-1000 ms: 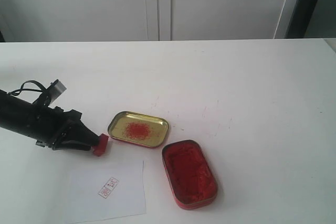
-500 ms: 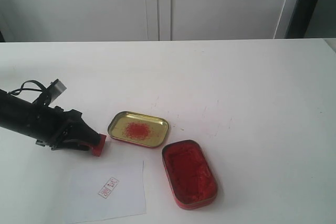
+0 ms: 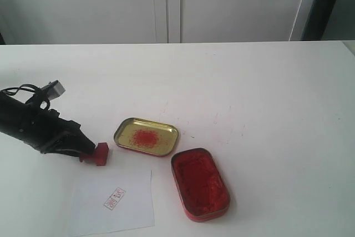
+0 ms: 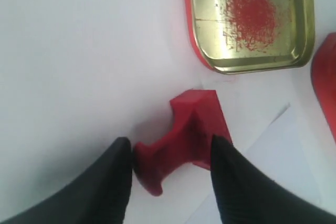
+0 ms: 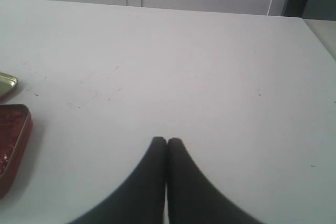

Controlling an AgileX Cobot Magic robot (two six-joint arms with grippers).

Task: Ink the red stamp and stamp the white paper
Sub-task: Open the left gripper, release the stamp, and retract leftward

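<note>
Where stamp (image 4: 197, 124) lies on tabletop (image 4: 79, 51), we see left end effector (image 4: 170, 142) spread astride it; right end effector (image 5: 167, 142) pressed together.

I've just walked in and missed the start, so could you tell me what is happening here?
The left end effector straddles the handle of the red stamp, jaws apart; it lies on its side on the table beside the white paper. The paper already bears a red imprint. The red ink tin and its gold lid sit nearby. The right end effector is shut.
</note>
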